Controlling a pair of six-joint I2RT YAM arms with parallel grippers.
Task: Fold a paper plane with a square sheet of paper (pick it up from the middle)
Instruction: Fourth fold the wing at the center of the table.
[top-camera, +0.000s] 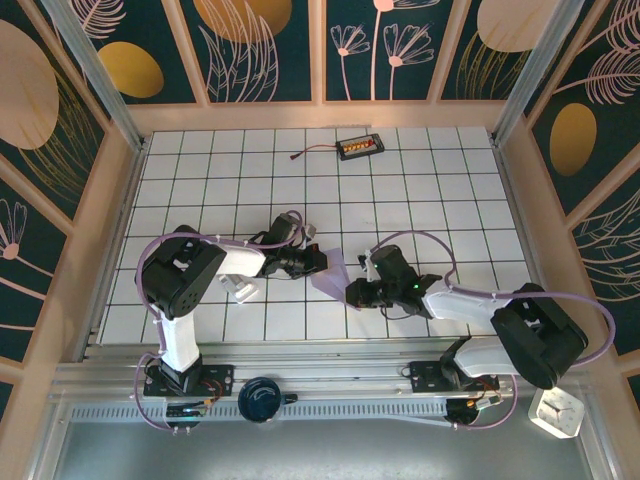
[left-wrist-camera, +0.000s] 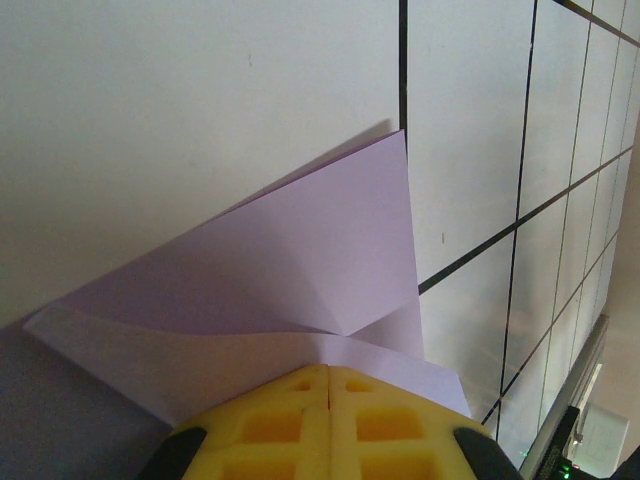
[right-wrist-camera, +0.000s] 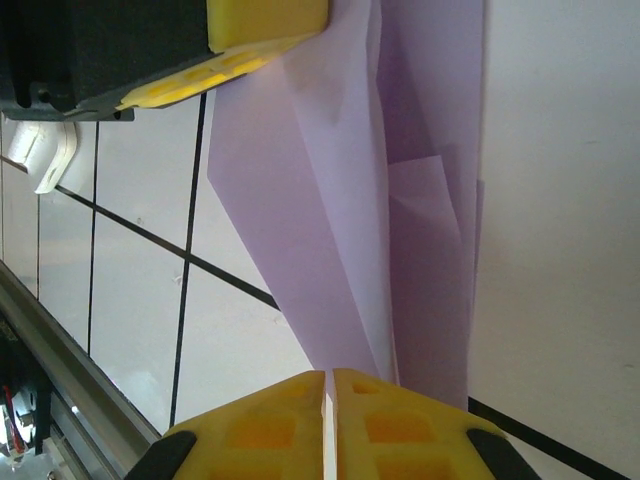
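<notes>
Lavender and thin, the sheet of paper (top-camera: 332, 275) sits just below the middle of the overhead frame. It spans the gap between the two claws over the white tiled tabletop (top-camera: 400, 200) and carries several diagonal folds. The left claw (left-wrist-camera: 328, 385), at the bottom of its own wrist view, is closed, its yellow fingers (left-wrist-camera: 270, 425) pressed together on the sheet's near edge. The right claw (right-wrist-camera: 328, 385) is slightly open at the bottom of its frame. The layered edge seems to run into the gap between its fingers, but we read it as not yet gripping the sheet. We judge the step in hand to be a lengthwise fold. To do it well we would close the right claw too, hold both pinches firm and move the claws in step so the paper neither slackens nor tears. We would line up the edges first and only then press the crease flat. From above, both arms cover much of the sheet, so we cannot tell whether it touches the tabletop. In the left wrist view the pinched portion is cut off behind the fingers.
</notes>
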